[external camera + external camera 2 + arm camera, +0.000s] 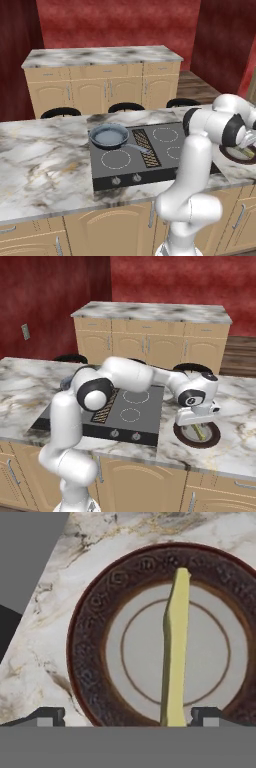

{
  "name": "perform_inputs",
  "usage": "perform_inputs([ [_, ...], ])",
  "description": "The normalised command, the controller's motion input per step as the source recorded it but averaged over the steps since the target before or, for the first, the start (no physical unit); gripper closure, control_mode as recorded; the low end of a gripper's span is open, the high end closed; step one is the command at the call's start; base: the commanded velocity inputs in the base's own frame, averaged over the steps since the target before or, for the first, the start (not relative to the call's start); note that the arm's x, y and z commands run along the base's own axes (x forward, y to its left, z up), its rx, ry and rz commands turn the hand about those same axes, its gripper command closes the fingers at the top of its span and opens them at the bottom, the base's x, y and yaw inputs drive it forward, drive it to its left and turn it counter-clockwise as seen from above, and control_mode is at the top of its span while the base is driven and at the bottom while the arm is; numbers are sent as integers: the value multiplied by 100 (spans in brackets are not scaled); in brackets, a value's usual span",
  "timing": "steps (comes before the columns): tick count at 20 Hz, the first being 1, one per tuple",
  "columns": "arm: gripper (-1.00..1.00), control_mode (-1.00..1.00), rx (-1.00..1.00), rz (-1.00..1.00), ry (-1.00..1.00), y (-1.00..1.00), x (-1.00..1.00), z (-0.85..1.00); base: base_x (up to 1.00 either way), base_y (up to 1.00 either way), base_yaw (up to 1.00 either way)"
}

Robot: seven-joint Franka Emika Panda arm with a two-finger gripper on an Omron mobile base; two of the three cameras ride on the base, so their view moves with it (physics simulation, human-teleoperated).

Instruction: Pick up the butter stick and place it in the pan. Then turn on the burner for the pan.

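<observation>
The butter stick (175,647) is a thin pale-yellow bar lying across a white plate with a brownish rim (85,662). My gripper (127,716) hovers just above the plate, open, with nothing between its fingers. The stick's near end lies close to the right fingertip (207,714). From the right base view, the gripper (197,425) points down over the plate (210,442), right of the cooktop. The blue-grey pan (109,135) sits on the cooktop's rear left burner, its dark handle pointing right, far left of the gripper (246,146).
The black cooktop (145,157) is set into the marble counter, with four knobs (116,181) (136,177) on its front edge. Dark stools stand behind the counter. A second cabinet run with a marble top (100,56) stands at the back.
</observation>
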Motion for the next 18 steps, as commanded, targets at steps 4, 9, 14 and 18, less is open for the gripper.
perform_inputs([
  [4,-100,-100,0,0,0,0,16,-23,0,0,0],
  [9,-100,-100,0,0,0,-1,19,-21,0,0,0],
  [14,-100,-100,0,0,0,-6,18,-10,0,0,0],
  [18,-100,-100,0,0,0,-10,17,-9,0,0,0],
])
